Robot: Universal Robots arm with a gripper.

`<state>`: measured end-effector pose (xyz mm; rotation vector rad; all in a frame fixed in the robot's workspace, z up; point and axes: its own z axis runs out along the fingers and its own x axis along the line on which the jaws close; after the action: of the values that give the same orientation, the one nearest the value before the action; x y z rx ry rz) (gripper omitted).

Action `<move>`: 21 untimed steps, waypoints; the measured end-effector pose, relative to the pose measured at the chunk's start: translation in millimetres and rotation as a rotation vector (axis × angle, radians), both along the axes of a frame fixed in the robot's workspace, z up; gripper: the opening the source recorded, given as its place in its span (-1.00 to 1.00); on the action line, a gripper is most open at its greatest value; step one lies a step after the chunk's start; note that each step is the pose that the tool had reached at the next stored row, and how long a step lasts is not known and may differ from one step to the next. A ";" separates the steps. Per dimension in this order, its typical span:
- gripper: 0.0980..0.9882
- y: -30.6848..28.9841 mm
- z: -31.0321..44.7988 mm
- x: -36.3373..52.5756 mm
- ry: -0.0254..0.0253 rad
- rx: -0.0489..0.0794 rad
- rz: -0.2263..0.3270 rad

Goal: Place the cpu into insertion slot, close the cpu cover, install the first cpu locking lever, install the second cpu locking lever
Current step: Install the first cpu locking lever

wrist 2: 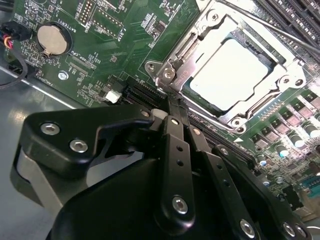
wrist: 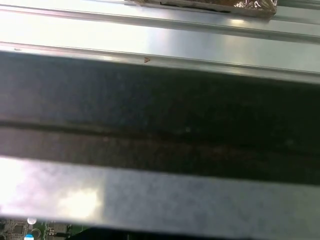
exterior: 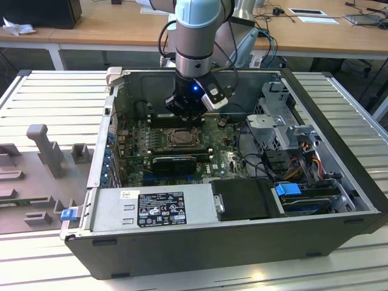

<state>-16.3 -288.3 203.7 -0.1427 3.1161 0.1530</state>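
Observation:
In the second wrist view the cpu point(wrist 2: 230, 75) lies flat in its socket, its pale silver top showing through the window of the cpu cover point(wrist 2: 186, 47), which is folded down over it. My gripper point(wrist 2: 175, 107) has its two black fingers pressed together, their tips at the socket's corner beside a lever hook point(wrist 2: 167, 75). A thin lever rod point(wrist 2: 280, 29) runs along the far side of the socket. In the exterior view the gripper point(exterior: 185, 115) hangs inside the open computer case, just behind the insertion slot point(exterior: 180, 139).
A coin battery point(wrist 2: 51, 40) and a long black card slot point(wrist 2: 145, 92) lie on the green board near the fingers. The power supply point(exterior: 160, 209), drive cage point(exterior: 279, 115) and cables point(exterior: 303, 160) crowd the case. The dark case wall point(wrist: 160, 115) is close to the wrist.

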 end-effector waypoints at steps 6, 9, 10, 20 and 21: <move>-0.98 -0.7 -2.7 0.0 -0.0001 -0.001 0.000; -0.98 -0.6 2.2 0.1 -0.0004 -0.001 0.000; -0.98 -0.6 6.3 0.0 -0.0003 -0.001 0.000; -0.98 -5.8 19.0 0.1 -0.0002 -0.002 0.000; -0.98 -6.4 18.9 0.0 -0.0003 -0.002 0.000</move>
<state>-16.3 -294.8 222.6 -0.1425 3.1161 0.1506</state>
